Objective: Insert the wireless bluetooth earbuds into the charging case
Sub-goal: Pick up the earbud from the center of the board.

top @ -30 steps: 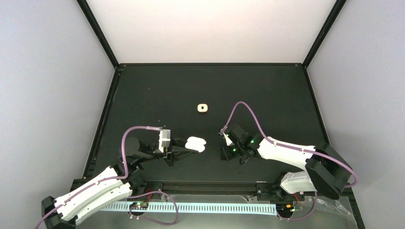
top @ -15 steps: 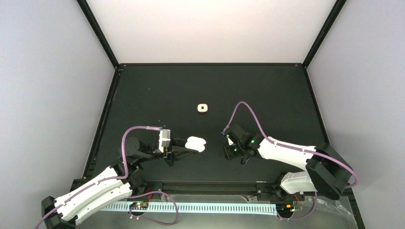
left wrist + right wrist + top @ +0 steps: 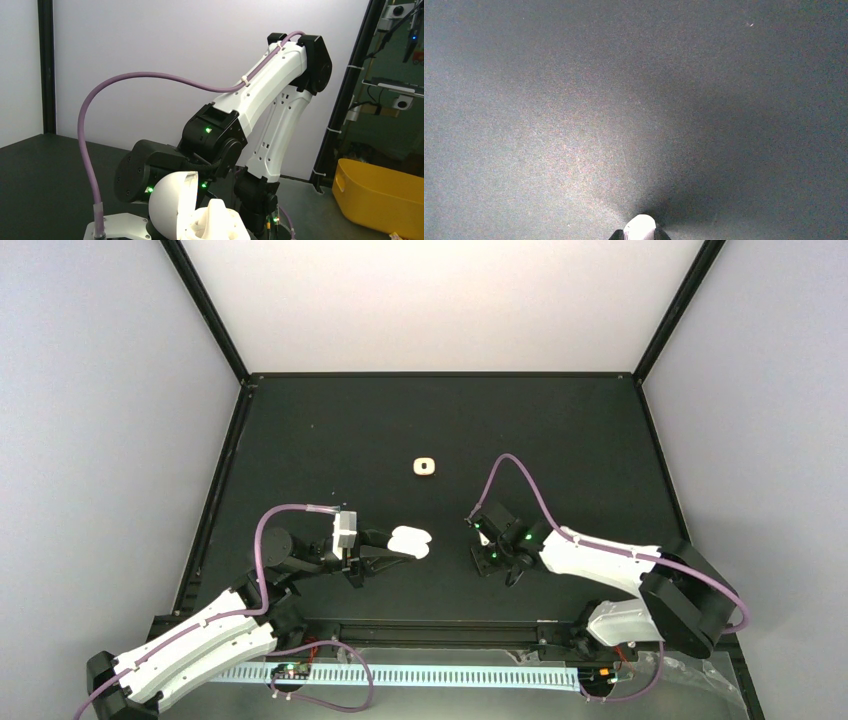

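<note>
Where the overhead view looked down on the dark desk (image 3: 400, 420), the left fingers (image 3: 394, 548) were clamped on the white charging case (image 3: 412, 542), holding it near the middle of the front half. From that height the case was only a pale blob, and its hinge and wells could not be made out. The left wrist view showed it closer. Its domed lid (image 3: 172, 202) was swung open to the left, and a white moulded shape (image 3: 216, 220) rose from the base. Whether that shape was an earbud or part of the case could not be told, since the bottom edge cut the base off. The left fingers themselves did not show in that view.

To the right of the case, and apart from it, the right fingers (image 3: 484, 540) pointed down at the desk, their tips lost under the dark wrist in the overhead view. In the right wrist view only the very ends of the two black tips showed, pressed against either side of a small white rounded thing (image 3: 640, 227), apparently an earbud, most of it cut off by the frame.

Farther back sat a small cream square item (image 3: 426, 468) with a dark centre, too small to identify.
</note>
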